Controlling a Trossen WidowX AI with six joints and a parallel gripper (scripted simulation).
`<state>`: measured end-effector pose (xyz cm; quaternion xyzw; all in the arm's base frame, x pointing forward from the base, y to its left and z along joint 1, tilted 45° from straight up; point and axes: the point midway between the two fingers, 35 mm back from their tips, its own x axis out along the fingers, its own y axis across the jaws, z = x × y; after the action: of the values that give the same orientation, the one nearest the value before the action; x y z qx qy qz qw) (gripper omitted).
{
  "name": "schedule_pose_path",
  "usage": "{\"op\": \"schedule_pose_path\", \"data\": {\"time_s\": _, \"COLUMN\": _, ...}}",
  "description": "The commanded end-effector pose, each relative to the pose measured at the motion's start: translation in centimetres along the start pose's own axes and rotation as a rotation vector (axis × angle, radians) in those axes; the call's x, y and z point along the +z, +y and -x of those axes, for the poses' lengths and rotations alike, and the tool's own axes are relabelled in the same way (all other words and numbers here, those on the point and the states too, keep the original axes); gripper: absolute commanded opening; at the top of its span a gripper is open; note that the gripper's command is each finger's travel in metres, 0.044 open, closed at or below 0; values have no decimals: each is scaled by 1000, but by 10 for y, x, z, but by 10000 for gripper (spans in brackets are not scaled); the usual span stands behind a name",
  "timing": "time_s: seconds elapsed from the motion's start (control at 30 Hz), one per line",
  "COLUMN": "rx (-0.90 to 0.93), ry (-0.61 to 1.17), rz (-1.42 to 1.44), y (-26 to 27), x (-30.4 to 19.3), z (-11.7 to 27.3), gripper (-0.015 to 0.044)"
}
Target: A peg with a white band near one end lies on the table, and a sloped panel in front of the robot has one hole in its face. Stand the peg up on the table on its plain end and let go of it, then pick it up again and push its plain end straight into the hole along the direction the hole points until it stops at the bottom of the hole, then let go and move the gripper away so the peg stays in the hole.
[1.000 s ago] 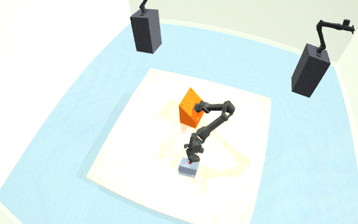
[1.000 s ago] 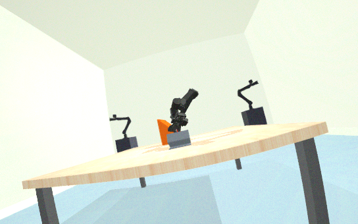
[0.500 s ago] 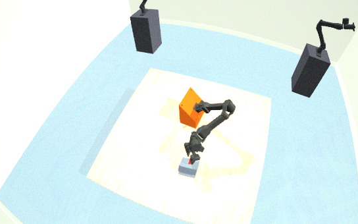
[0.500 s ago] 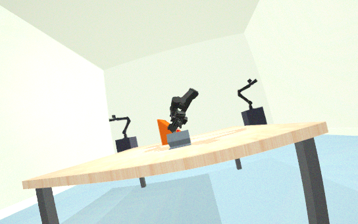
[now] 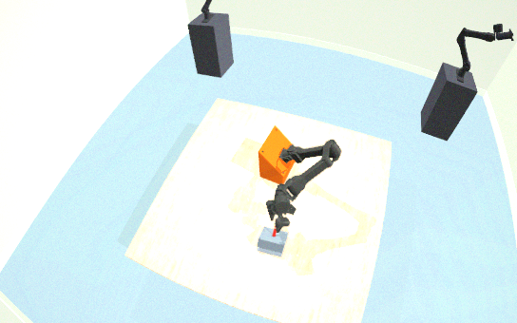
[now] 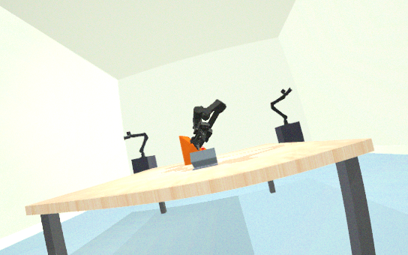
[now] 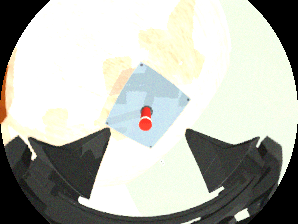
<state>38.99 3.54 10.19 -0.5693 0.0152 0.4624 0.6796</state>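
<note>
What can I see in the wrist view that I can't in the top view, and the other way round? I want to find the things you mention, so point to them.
Only the wrist view shows the white band on the peg (image 5: 274, 233) (image 7: 145, 123) and the dark rim where the peg enters the panel (image 5: 271, 245) (image 7: 135, 102).

Only the top view shows the robot's bent arm (image 5: 331, 151) and two dark pedestals (image 5: 207, 49) (image 5: 448, 102).

Both show the red peg standing in the grey-blue panel, the open gripper (image 5: 277, 222) (image 7: 148, 131), and some of the orange block (image 5: 271, 163) (image 7: 3, 97).
</note>
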Motion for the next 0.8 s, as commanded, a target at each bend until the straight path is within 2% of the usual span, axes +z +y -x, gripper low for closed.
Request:
{"op": "schedule_pose_path", "data": {"time_s": 0.0, "rx": -2, "ry": -1, "rz": 5, "y": -1, "x": -1, "z": 8, "gripper": 440}}
{"op": "schedule_pose_path", "data": {"time_s": 0.77, "rx": -6, "ry": 2, "rz": 0, "y": 1, "x": -3, "z": 48, "gripper": 440}}
